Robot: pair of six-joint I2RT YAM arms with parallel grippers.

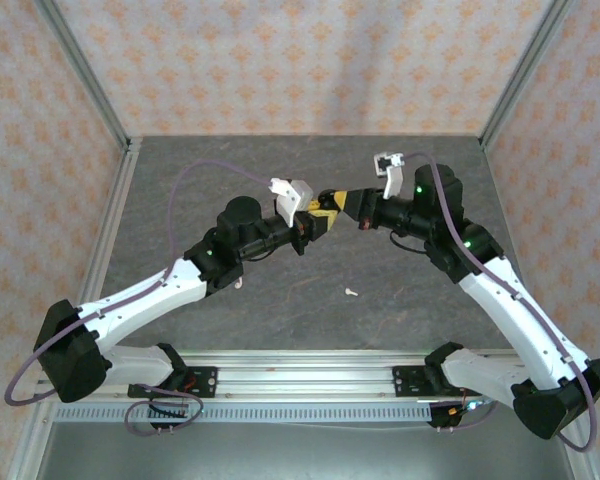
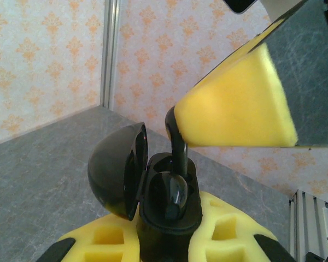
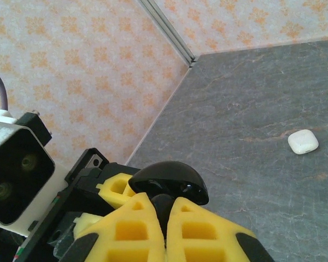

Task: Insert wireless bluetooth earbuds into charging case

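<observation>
A black charging case (image 2: pixel 169 218) with its lid (image 2: pixel 115 169) swung open is held upright, and my left gripper (image 2: pixel 164 240) is shut on its body. One black earbud (image 2: pixel 175 194) sits in a socket of the case. A second black earbud (image 2: pixel 177 142) stands stem-down over the other socket, pinched in my right gripper (image 3: pixel 165 218), which is shut on it; its yellow pad (image 2: pixel 235 103) hangs just above the case. From the right wrist, the lid (image 3: pixel 169 180) lies right in front of the pads. Both grippers meet above mid-table, left (image 1: pixel 318 218) and right (image 1: pixel 335 198).
A small white rounded-square case (image 3: pixel 303 142) lies shut on the grey table (image 3: pixel 251 87). A tiny white bud (image 1: pixel 351 293) lies on the table in front of the arms, and a pale one (image 1: pixel 238 283) beside the left arm. Patterned walls enclose the table.
</observation>
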